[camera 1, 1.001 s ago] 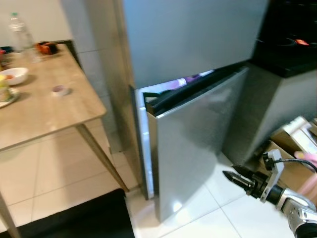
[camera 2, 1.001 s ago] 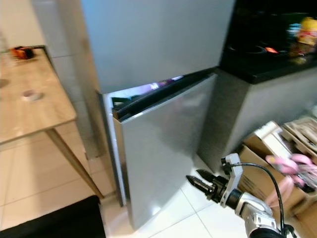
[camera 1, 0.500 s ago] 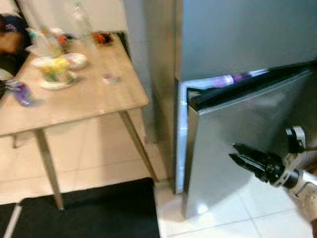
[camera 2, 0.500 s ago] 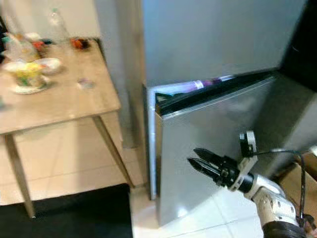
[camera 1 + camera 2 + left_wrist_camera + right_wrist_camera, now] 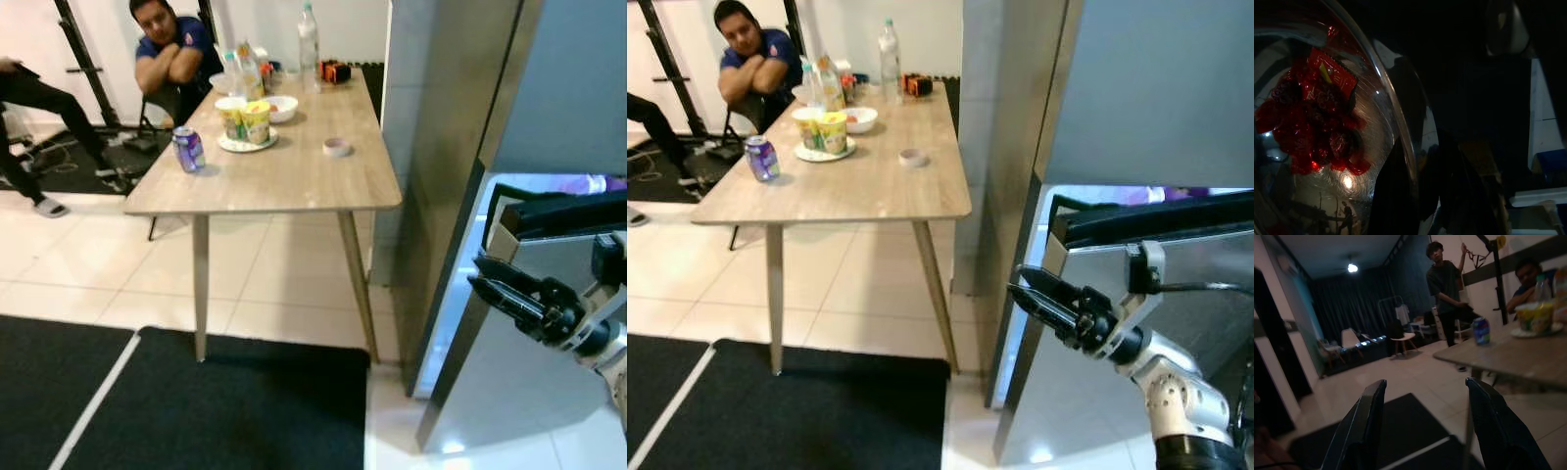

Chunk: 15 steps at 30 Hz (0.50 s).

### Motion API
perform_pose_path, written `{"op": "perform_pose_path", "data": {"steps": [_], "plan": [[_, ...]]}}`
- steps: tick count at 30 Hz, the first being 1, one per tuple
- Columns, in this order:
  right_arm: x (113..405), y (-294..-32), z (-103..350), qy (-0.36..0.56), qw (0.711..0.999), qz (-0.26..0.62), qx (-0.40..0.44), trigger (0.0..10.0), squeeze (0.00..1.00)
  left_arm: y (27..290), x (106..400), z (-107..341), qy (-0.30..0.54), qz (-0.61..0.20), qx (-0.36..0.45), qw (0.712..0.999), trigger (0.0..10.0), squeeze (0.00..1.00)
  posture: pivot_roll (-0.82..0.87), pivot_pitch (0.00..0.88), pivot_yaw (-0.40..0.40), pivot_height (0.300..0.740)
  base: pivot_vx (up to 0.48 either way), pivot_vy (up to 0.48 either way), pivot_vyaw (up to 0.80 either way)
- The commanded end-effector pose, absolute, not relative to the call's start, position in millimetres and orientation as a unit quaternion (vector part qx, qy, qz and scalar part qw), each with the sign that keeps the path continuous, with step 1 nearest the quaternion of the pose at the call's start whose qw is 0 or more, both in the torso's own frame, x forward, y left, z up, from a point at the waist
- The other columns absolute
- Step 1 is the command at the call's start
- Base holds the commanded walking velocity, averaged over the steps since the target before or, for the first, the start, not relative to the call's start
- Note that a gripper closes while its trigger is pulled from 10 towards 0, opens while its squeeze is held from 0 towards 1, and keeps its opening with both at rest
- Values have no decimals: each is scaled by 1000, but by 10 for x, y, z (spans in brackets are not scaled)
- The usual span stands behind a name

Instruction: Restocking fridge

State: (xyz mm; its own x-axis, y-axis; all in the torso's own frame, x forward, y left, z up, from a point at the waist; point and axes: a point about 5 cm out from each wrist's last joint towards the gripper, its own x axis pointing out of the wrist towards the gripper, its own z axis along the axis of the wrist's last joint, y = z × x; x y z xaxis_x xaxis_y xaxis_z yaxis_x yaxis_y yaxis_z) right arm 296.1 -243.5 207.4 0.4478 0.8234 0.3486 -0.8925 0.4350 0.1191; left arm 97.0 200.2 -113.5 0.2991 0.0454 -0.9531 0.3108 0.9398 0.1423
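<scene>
Kitchen with pale tile floor and a black mat (image 5: 196, 401), steel fridge (image 5: 1156, 88) at the robot's right. Fridge lower door (image 5: 1117, 392) stands ajar, lit interior showing through the gap, its free edge just beside and behind the right gripper (image 5: 1027, 291). Right jaws are parted a little and empty, tips pointing away from the door toward the desk (image 5: 284, 181); the right wrist view confirms both fingers (image 5: 1364, 431) spread with nothing between. Judgement: door is heavy, rigid and smooth steel, slippery on the face, so best hooked at the free vertical edge or the dark top lip (image 5: 1156, 220), not pinched flat. Left wrist view shows a shiny metal bowl (image 5: 1376, 161) of red-wrapped sweets (image 5: 1312, 112) close against the left arm's camera; dark, cannot tell the left jaws' state or whether they grip it. Bowl judged rigid and slick, take by the rim. Well apart from the right jaws, the desk carries a purple can (image 5: 188, 150), noodle cups (image 5: 245, 119), a white bowl (image 5: 282, 108), a bottle (image 5: 309, 33) and a tape roll (image 5: 336, 147). A person (image 5: 162, 49) sits beyond it.
</scene>
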Motion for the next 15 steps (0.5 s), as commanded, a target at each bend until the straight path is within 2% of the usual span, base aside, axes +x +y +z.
{"op": "perform_pose_path", "data": {"steps": [1,2,3,8,10,11,12,15], "plan": [[2958,-2464,2147,-129,845,505,119,10000,0,2002,941,-1142,587,-80,148,792,10000,0,-107,13,-4,740,0,-480,0],[2958,-2464,2147,-129,845,505,119,10000,0,2002,941,-1142,587,-80,148,792,10000,0,-107,13,-4,740,0,-480,0],[2980,-2420,2333,-149,842,513,81,10000,0,1981,941,-1144,585,-77,141,795,10000,0,-107,13,-4,740,0,0,0],[2969,-2408,2435,-155,838,521,50,10000,0,1974,938,-1146,586,-78,140,795,10000,0,-108,13,-6,740,0,0,0],[2992,-2355,2522,-129,839,527,-31,10000,0,1964,934,-1148,586,-81,139,794,10000,0,-111,14,-6,740,0,0,0],[2992,-2355,2522,-129,839,527,-31,10000,0,1964,934,-1148,586,-81,139,794,10000,0,-111,14,-6,740,0,0,0],[3036,-2326,2543,-106,845,517,-89,10000,0,1961,932,-1149,586,-82,138,794,10000,0,-111,14,-6,740,0,0,0],[3105,-2316,2574,-80,846,504,-155,10000,0,1956,935,-1149,586,-82,137,795,10000,0,-108,13,-12,740,0,0,0]]}}
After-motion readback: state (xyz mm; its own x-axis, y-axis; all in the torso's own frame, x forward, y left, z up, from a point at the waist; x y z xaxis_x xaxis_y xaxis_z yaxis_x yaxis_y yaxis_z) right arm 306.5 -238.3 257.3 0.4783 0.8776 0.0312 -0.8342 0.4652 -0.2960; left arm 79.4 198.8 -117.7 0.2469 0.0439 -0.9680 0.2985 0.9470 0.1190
